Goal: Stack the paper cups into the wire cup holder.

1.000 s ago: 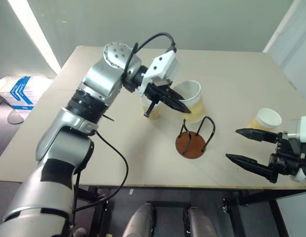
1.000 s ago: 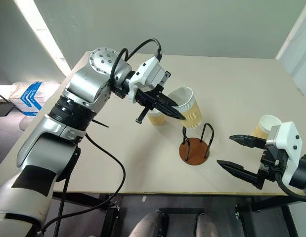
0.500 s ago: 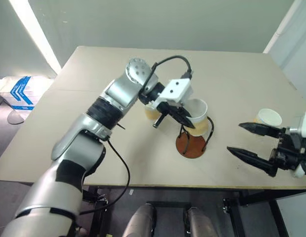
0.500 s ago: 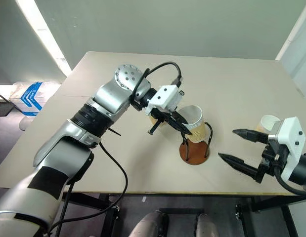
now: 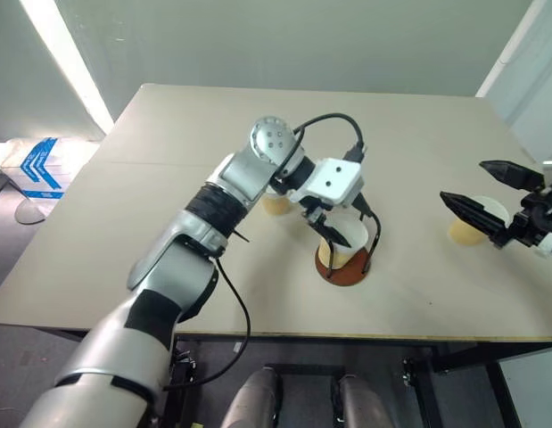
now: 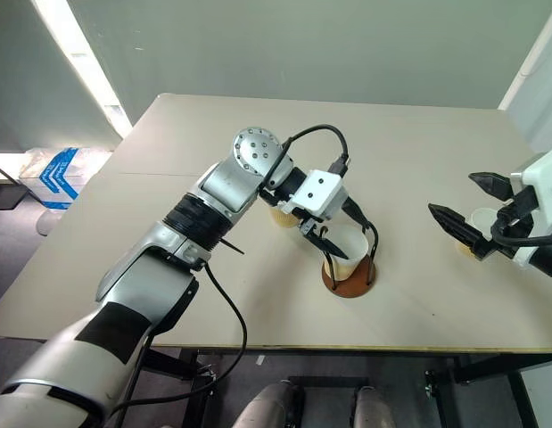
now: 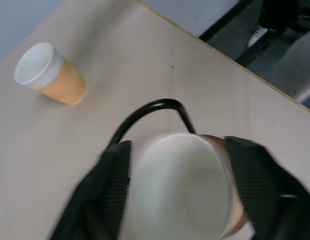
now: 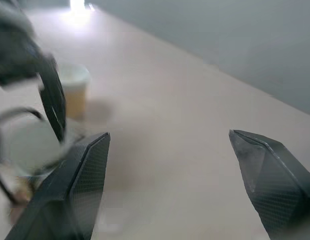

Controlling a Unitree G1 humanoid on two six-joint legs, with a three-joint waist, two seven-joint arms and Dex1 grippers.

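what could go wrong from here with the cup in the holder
1. The left gripper has its fingers on both sides of the cup seated in the wire cup holder; pulling away at an angle might tip the cup or drag the light holder.
2. A wire loop rises close to the fingers and may snag one.
3. The right gripper, open beside the far cup, might knock it over.
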